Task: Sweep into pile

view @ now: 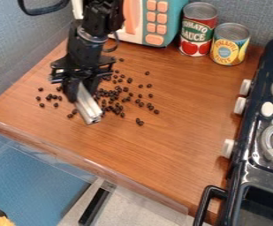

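Loosely, dark beans lie scattered on both sides of gripper; gripper closed around silvery bar.

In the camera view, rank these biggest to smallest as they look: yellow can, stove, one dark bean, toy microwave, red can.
1. Stove, partly cut off by the frame
2. Toy microwave, also cut off
3. Red can, a bit taller than the next
4. Yellow can
5. Dark bean

Bright, even light here!
Soft sheen on the brown wooden tabletop, pale glints on the glossy black stove.
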Available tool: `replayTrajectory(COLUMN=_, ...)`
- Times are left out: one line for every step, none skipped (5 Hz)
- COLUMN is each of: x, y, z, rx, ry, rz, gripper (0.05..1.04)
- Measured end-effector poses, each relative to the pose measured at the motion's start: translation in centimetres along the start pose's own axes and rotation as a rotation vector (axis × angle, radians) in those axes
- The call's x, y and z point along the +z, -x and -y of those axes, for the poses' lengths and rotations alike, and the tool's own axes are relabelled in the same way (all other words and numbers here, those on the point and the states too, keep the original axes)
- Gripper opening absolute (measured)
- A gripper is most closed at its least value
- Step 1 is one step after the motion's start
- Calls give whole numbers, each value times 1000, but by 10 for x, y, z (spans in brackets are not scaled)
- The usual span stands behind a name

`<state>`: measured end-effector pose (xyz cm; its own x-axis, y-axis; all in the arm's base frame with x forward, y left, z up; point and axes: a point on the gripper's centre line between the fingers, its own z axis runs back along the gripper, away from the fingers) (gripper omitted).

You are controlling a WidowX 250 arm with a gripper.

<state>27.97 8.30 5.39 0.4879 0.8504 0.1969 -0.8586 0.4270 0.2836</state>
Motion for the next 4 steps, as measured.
replayTrajectory(x=-8, y=-1, z=-10, rx=40, ry=-63, rz=-51, gripper=382)
replayTrajectory(x=-9, y=-2, z=-12, rx=79, ry=-92, rz=-87, gripper=382)
replayTrajectory(x=-18, y=-2, z=-17, rx=116, ry=-146, rz=-119, gripper=382)
replayTrajectory(x=-29, y=-4, z=-20, rx=142, ry=-207, rz=-125, gripper=382)
